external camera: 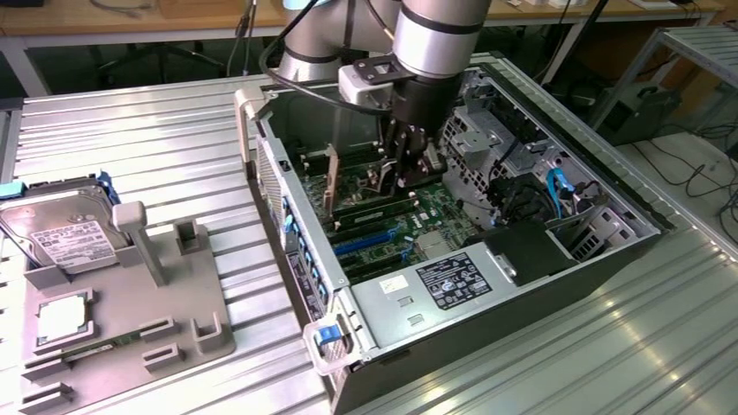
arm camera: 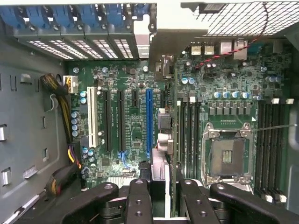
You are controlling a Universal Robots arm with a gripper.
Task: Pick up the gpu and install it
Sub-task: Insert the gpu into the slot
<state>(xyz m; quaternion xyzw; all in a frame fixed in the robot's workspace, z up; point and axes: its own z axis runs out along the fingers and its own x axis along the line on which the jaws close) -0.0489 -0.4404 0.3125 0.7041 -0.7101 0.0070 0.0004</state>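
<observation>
Nearest the wrist camera, we are seeing the gripper [arm camera: 159, 198] with its fingers [arm camera: 138, 200] pinching the gpu [arm camera: 161, 140] edge-on, upright, so its lower edge faces the motherboard [arm camera: 131, 140]. We are holding it inside the computer case [external camera: 381, 311], just beside the blue slot [arm camera: 148, 121], bracket toward the rear openings.
</observation>
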